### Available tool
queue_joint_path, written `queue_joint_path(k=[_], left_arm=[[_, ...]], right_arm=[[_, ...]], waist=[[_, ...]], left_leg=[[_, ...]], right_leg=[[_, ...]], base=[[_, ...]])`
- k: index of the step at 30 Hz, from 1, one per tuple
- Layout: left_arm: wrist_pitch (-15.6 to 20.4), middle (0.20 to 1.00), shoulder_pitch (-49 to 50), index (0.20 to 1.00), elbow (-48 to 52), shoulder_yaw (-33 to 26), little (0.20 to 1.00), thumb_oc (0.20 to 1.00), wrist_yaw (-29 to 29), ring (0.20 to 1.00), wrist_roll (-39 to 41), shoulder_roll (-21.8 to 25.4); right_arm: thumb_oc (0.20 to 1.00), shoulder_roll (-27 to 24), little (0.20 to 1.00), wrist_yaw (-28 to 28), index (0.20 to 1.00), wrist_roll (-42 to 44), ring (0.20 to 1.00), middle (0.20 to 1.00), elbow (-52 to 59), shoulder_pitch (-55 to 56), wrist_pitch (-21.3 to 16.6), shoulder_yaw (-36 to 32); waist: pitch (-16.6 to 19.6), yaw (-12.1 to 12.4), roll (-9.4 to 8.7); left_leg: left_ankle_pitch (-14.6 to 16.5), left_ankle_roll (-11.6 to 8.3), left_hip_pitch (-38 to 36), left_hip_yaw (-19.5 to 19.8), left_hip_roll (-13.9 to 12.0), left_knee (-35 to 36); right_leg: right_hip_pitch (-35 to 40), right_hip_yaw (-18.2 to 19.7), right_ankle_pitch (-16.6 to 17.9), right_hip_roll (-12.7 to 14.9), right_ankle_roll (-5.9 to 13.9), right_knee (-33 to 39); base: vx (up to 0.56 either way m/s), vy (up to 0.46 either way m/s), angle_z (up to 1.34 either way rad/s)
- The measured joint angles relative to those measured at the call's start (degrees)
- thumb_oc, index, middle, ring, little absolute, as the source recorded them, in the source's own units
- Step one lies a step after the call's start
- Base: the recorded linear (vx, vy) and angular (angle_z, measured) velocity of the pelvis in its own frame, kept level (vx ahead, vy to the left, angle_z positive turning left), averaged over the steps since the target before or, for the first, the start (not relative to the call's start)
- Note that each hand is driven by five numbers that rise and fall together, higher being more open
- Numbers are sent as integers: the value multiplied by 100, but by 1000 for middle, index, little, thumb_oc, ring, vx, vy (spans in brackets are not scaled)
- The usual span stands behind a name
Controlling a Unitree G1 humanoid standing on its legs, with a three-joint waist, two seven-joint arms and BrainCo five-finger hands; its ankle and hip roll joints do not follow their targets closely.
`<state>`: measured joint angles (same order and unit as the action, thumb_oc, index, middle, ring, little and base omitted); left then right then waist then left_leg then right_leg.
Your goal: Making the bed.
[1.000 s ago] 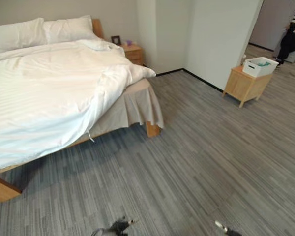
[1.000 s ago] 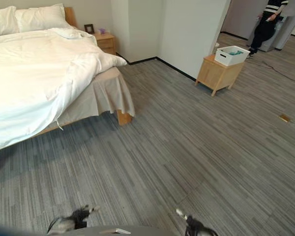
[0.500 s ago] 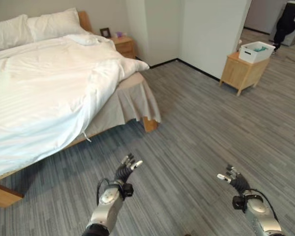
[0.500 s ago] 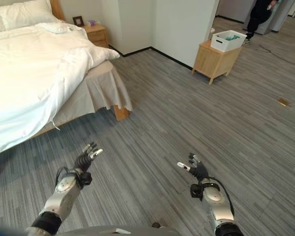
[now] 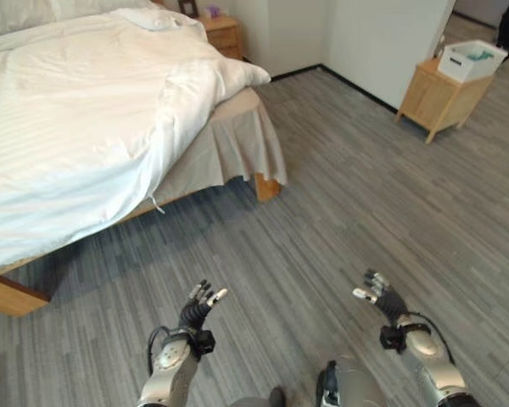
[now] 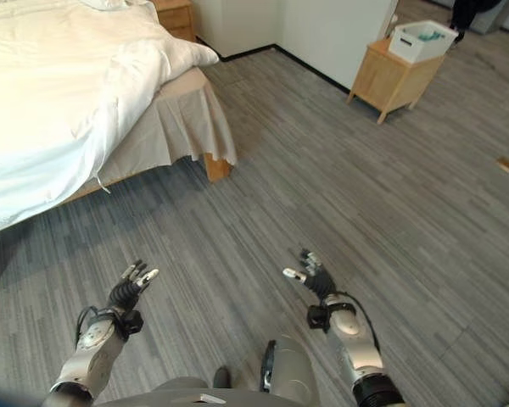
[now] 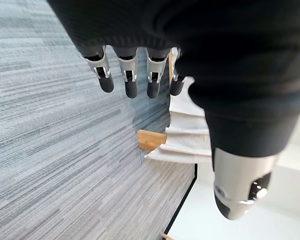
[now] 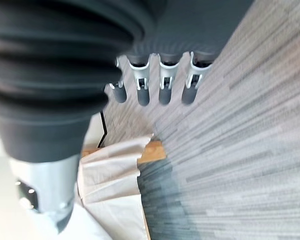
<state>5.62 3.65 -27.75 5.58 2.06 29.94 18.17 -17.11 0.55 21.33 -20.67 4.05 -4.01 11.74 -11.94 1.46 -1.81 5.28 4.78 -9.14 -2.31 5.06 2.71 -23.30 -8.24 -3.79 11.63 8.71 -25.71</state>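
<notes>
Above the grey striped carpet [image 5: 339, 212], the left hand [image 5: 197, 307] and right hand [image 5: 380, 298] hover with fingers spread, holding nothing. Well beyond them to the left stands the bed [image 5: 229, 165], its white duvet [image 5: 85, 119] rumpled, one corner folded back to bare the pleated beige bed skirt [image 5: 216, 161] and a wooden leg [image 5: 266, 186]. A wooden side table [image 5: 437, 97] carries a white bin [image 5: 475, 59].
</notes>
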Motion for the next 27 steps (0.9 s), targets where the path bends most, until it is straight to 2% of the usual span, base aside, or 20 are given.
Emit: queue_joint_path(k=[3, 4, 6, 8, 9, 10, 11, 13, 14, 15, 16, 17, 18, 19, 20, 21, 23, 25, 26, 27], left_arm=[[-5, 1000, -237, 1000, -77, 43, 1000, 1000, 9, 1000, -169, 87], [-4, 1000, -401, 1000, -109, 99, 1000, 1000, 13, 1000, -215, 98], [-15, 1000, -516, 1000, -85, 195, 1000, 1000, 18, 1000, -358, -34], [-20, 1000, -463, 1000, 192, 391, 1000, 1000, -14, 1000, -424, -54], [19, 1000, -423, 1000, 344, 476, 1000, 1000, -69, 1000, -458, -49], [6, 1000, -447, 1000, 315, 476, 1000, 1000, -68, 1000, -490, -142], [8, 1000, -443, 1000, 295, 471, 1000, 1000, -67, 1000, -503, -217], [-13, 1000, -503, 1000, 282, 412, 1000, 1000, -73, 1000, -469, -348], [-11, 1000, -563, 1000, 358, 404, 1000, 1000, -78, 1000, -375, -334], [-12, 1000, -557, 1000, 356, 453, 1000, 1000, -76, 1000, -361, -272], [-51, 1000, -528, 1000, 384, 484, 1000, 1000, -120, 1000, -363, -183], [-76, 1000, -537, 1000, 593, 516, 1000, 1000, -175, 1000, -362, -189], [-75, 1000, -539, 1000, 691, 516, 1000, 1000, -209, 1000, -361, -189], [-75, 1000, -561, 1000, 690, 523, 1000, 1000, -249, 1000, -347, -191], [-77, 1000, -522, 1000, 672, 527, 1000, 1000, -299, 1000, -320, -217], [-77, 1000, -465, 1000, 683, 532, 1000, 1000, -322, 1000, -321, -226], [-81, 1000, -236, 1000, 679, 506, 1000, 1000, -355, 1000, -326, -180], [-81, 1000, -51, 1000, 685, 409, 1000, 1000, -402, 1000, -330, -179], [-83, 1000, -31, 1000, 688, 363, 1000, 1000, -420, 1000, -327, -174], [-112, 1000, 160, 1000, 873, 247, 1000, 1000, -487, 1000, -319, -206]], right_arm=[[1000, 27, 1000, -25, 1000, 0, 1000, 1000, -67, 152, 19, -14], [1000, 29, 1000, -30, 1000, 0, 1000, 1000, -64, 149, 32, -21], [1000, 42, 1000, -11, 1000, -2, 1000, 1000, -35, 226, 39, -101], [1000, 42, 1000, 9, 1000, -2, 1000, 1000, -55, 357, 82, -154], [1000, 0, 1000, 31, 1000, -3, 1000, 1000, -77, 311, 81, -177], [1000, -5, 1000, 43, 1000, -2, 1000, 1000, -188, 166, 85, -253], [1000, -51, 1000, 54, 1000, -2, 1000, 1000, -185, 127, 72, -286], [1000, -268, 1000, 99, 1000, 23, 1000, 1000, -165, -88, 73, -287], [1000, -340, 1000, 108, 1000, 146, 1000, 1000, -125, -83, 74, -304], [1000, -309, 1000, 111, 1000, 180, 1000, 1000, -130, -57, 74, -340], [1000, -295, 1000, 80, 1000, 187, 1000, 1000, -102, -92, 45, -312], [1000, -351, 1000, -10, 1000, 182, 1000, 1000, -100, -103, 21, -436], [1000, -349, 1000, -61, 1000, 182, 1000, 1000, -129, -189, 21, -528], [1000, -341, 1000, -89, 1000, 187, 1000, 1000, -172, -251, 21, -579], [1000, -319, 1000, -121, 1000, 231, 1000, 1000, -182, -260, -1, -638], [1000, -350, 1000, -123, 1000, 232, 1000, 1000, -193, -252, -1, -629], [1000, -367, 1000, -119, 1000, 231, 1000, 1000, -260, -228, -4, -545], [1000, -378, 1000, -70, 1000, 222, 1000, 1000, -275, -179, -8, -420], [1000, -378, 1000, -35, 1000, 218, 1000, 1000, -263, -161, -6, -396], [1000, -438, 1000, 14, 1000, 181, 1000, 1000, -163, 27, 1, -316]], waist=[[65, -262, -124], [72, -314, -140], [115, -464, -84], [249, -585, 16], [349, -580, -34], [372, -603, 32], [413, -593, 40], [424, -574, 82], [359, -424, -49], [325, -297, -140], [327, -217, -292], [290, -100, -350], [240, 15, -370], [190, 105, -357], [155, 207, -268], [142, 210, -250], [191, 333, -131], [270, 417, -85], [292, 414, -59], [414, 377, 133]], left_leg=[[185, -66, 212, 384, -3, -252], [189, -63, 194, 474, -42, -216], [466, -231, -29, 647, -229, -190], [526, -333, -365, 802, -558, -131], [616, -481, -499, 750, -678, -348], [768, -701, -174, 712, -812, -1156], [744, -738, 94, 672, -855, -1790], [230, -854, 1073, 480, -1008, -3812], [-1377, -753, 1923, 167, -1284, -5435], [-1349, -789, 2046, -62, -1509, -5814], [-1212, -894, 2307, -237, -1504, -5932], [-905, -814, 2821, -489, -1475, -5796], [-903, -802, 3166, -695, -1430, -5473], [-900, -810, 3413, -874, -1388, -5058], [-901, -807, 3487, -1177, -1243, -3486], [-924, -779, 3371, -1222, -1124, -2604], [-1017, -644, 3227, -1117, -596, -1178], [-1036, -597, 3037, -1632, -152, -349], [-1023, -443, 2923, -1859, -47, -263], [-579, 48, 2587, -2598, -148, -386]], right_leg=[[191, 559, 243, 82, 322, 2129], [247, 525, 467, 68, 284, 2568], [590, 153, 778, -81, 201, 2852], [1080, -201, 731, -369, 174, 2604], [1182, -242, 1178, -504, -401, 2403], [1203, -293, 1092, -599, -651, 2208], [1248, -302, 1020, -669, -808, 2168], [1424, -448, 623, -839, -1149, 2017], [1784, -485, 383, -964, -1294, 2128], [2058, -463, 374, -1051, -1360, 2208], [2381, -441, 74, -1048, -1444, 2334], [2797, -459, -18, -1101, -1446, 2590], [2959, -449, -76, -1114, -1475, 2671], [3111, -447, -248, -1160, -1239, 2787], [3394, -491, -440, -1268, -952, 2939], [3502, -535, -425, -1354, -935, 2977], [3887, -553, -585, -1500, -772, 3037], [4198, -515, -649, -1590, -665, 3063], [4292, -461, -700, -1660, -590, 3045], [4512, -194, -737, -1964, -545, 2855]], base=[[377, -142, 48], [483, -195, 47], [651, -290, 42], [390, -220, 56], [474, -323, 25], [481, -421, 2], [459, -488, -6], [458, -481, 3], [461, -322, -12], [424, -217, -23], [459, -158, -9], [646, -125, 3], [728, -58, 4], [759, -9, 2], [643, 35, 12], [618, 32, 9], [549, 17, -17], [474, 6, -36], [910, 106, -40], [565, 107, -30]])
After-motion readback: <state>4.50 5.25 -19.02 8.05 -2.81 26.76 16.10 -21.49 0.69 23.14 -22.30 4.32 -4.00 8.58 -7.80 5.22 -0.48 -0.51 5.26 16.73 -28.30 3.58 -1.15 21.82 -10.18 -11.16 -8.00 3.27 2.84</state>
